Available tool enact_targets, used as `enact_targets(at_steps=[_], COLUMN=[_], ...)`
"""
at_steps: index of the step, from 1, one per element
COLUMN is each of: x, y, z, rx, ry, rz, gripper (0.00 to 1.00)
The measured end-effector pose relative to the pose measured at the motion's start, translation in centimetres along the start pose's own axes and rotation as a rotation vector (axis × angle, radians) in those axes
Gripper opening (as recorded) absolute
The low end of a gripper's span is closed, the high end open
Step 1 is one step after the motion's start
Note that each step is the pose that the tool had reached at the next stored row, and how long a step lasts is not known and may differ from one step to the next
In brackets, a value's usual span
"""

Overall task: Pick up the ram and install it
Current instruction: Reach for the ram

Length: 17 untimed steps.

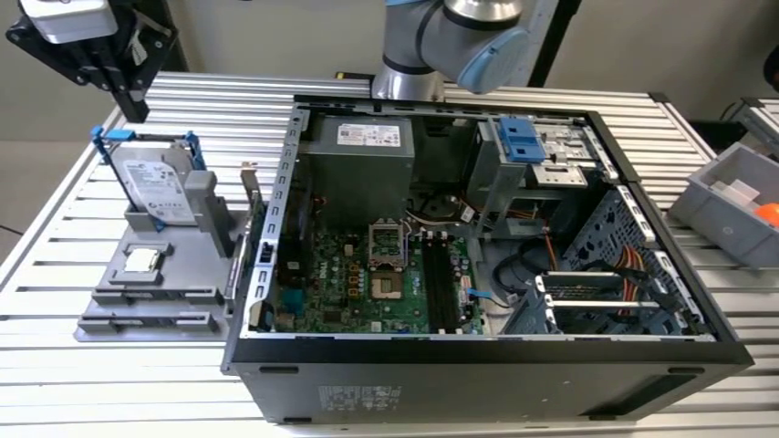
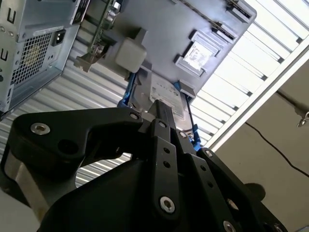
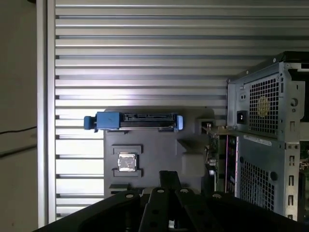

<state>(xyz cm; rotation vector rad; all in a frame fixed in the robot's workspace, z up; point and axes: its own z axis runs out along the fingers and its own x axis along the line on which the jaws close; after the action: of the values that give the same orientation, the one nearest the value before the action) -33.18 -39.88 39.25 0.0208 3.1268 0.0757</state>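
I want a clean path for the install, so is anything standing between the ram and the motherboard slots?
Yes. The ram stands upright in the gray holder outside the computer case, whose side wall rises between it and the black memory slots. Nothing visible lies across the slots themselves.

The table [image 1: 219, 100] was silver, ribbed in long pale slats. On it sat a case [image 1: 487, 365] with black outer walls and grey metal inside, its motherboard [image 1: 353, 283] green with black slots. A blue latch [image 1: 521, 139] stood out near the back, and orange cables [image 1: 633, 274] ran along one side. The hard drive [image 1: 159, 187] was silver with a white label, held in a blue frame [image 1: 112, 134] on a flat grey holder [image 1: 146, 310]. The small chip [image 1: 142, 260] shone silver. The arm [image 1: 414, 36] was silver with a light blue cap [image 1: 493, 55], the hand [image 1: 131, 105] black. A grey bin [image 1: 731, 205] held something orange [image 1: 767, 214].
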Motion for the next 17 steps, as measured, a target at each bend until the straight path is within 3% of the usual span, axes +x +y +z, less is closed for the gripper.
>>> enact_targets(at_steps=[17], x=[1.89], y=[-0.02], z=[-0.02], rx=[0.0000], ry=[0.0001], rz=[-0.002], gripper=[0.00])
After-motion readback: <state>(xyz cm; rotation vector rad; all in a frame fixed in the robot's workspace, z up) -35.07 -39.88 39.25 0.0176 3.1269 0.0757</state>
